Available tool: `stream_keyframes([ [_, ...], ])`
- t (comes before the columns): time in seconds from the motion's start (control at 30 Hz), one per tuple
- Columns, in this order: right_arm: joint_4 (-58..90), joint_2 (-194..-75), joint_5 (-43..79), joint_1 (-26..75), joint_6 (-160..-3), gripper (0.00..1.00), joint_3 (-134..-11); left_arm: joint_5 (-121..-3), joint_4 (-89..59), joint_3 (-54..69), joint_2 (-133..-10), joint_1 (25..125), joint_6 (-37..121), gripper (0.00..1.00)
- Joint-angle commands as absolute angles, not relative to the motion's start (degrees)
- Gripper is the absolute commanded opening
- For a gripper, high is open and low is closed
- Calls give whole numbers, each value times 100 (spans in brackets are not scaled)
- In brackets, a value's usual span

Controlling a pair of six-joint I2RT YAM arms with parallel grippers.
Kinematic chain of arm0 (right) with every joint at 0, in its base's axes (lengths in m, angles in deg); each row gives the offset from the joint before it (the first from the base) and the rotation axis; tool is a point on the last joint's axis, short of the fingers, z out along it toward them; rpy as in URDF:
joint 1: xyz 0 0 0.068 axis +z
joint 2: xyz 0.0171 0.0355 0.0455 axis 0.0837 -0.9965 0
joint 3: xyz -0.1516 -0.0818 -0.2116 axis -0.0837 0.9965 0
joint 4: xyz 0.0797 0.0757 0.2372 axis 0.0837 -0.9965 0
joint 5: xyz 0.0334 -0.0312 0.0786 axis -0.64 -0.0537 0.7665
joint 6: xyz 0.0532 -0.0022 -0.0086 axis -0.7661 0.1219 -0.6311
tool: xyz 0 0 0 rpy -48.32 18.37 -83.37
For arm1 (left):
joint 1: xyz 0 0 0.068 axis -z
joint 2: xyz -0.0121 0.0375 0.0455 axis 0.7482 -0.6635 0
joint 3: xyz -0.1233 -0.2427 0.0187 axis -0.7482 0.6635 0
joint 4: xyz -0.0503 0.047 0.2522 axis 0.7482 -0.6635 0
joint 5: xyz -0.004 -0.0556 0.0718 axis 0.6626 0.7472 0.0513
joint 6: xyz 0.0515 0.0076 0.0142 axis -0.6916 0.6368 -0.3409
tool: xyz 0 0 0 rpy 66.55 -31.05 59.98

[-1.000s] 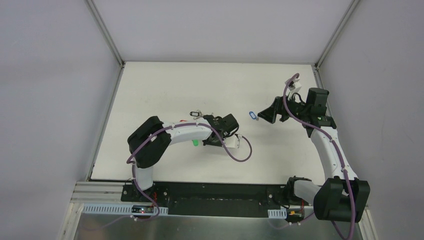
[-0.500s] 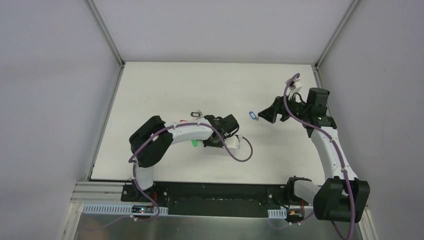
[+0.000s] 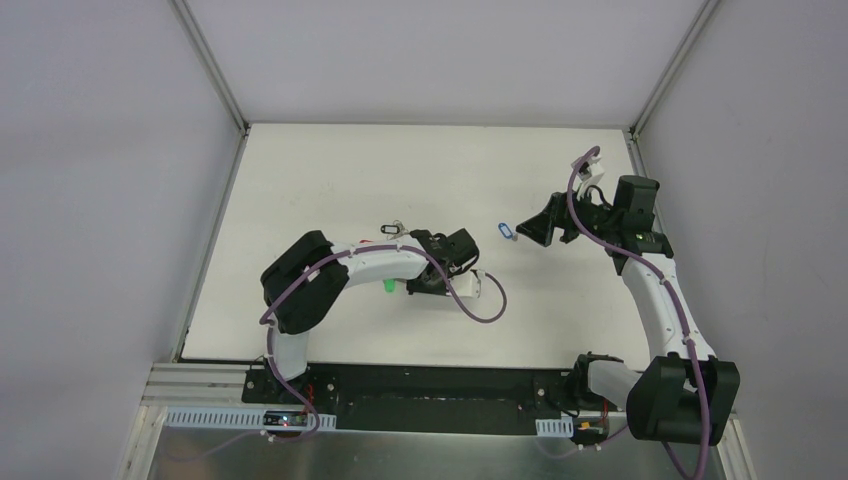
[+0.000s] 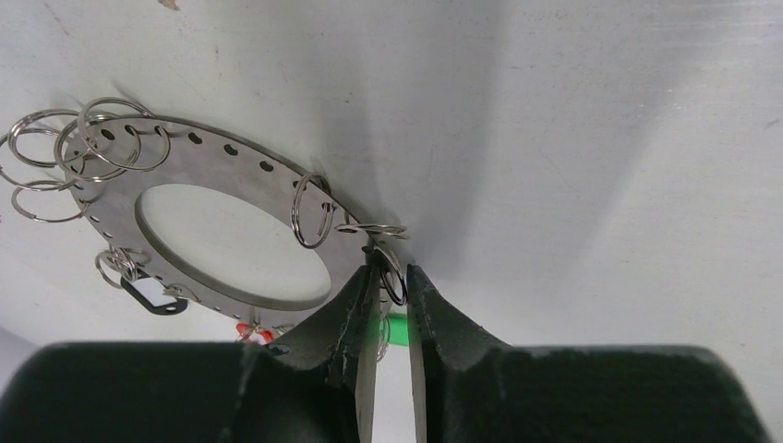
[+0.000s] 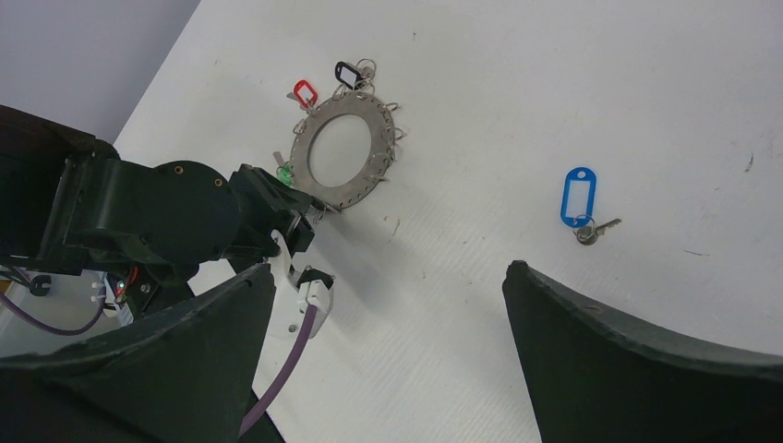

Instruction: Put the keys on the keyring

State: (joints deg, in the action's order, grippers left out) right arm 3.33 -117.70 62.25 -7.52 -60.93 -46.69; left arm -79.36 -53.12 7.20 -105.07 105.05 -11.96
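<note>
The keyring point(image 4: 231, 231), a flat grey disc with a large hole and small loops on its rim, lies on the white table; it also shows in the right wrist view point(image 5: 343, 152). My left gripper point(image 4: 390, 269) is slightly open around one small loop at the disc's rim, with a green tag point(image 4: 395, 328) behind the fingers. A black tag point(image 5: 348, 74), a red tag point(image 5: 305, 92) and the green tag point(image 5: 286, 173) hang at the rim. A blue-tagged key point(image 5: 579, 196) lies alone on the table, also seen from above point(image 3: 506, 231). My right gripper point(image 5: 390, 269) is open and empty, raised to the right of it.
In the top view the left arm point(image 3: 370, 262) covers most of the keyring. A purple cable point(image 3: 480, 305) loops off the left wrist over the table. Grey walls stand close on three sides.
The left arm's elbow has crept slightly to the right. Nothing else has visibly moved.
</note>
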Motion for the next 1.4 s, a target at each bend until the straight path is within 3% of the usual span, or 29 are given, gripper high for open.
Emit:
stream_keyframes([
  [0.0, 489, -11612, 6413, -796, -6115, 98, -4570, -7746, -5508, 527, -10421, 10503, -1057, 18],
  [0.67, 492, -11603, 6422, -796, -6115, 98, -4571, -7612, -5533, 430, -10335, 10459, -941, 7],
  [1.07, 492, -11620, 6422, -796, -6109, 98, -4569, -7569, -5494, 370, -10328, 10416, -848, 16],
  [1.37, 491, -11620, 6422, -796, -6107, 98, -4572, -7579, -5424, 318, -10272, 10413, -817, 18],
])
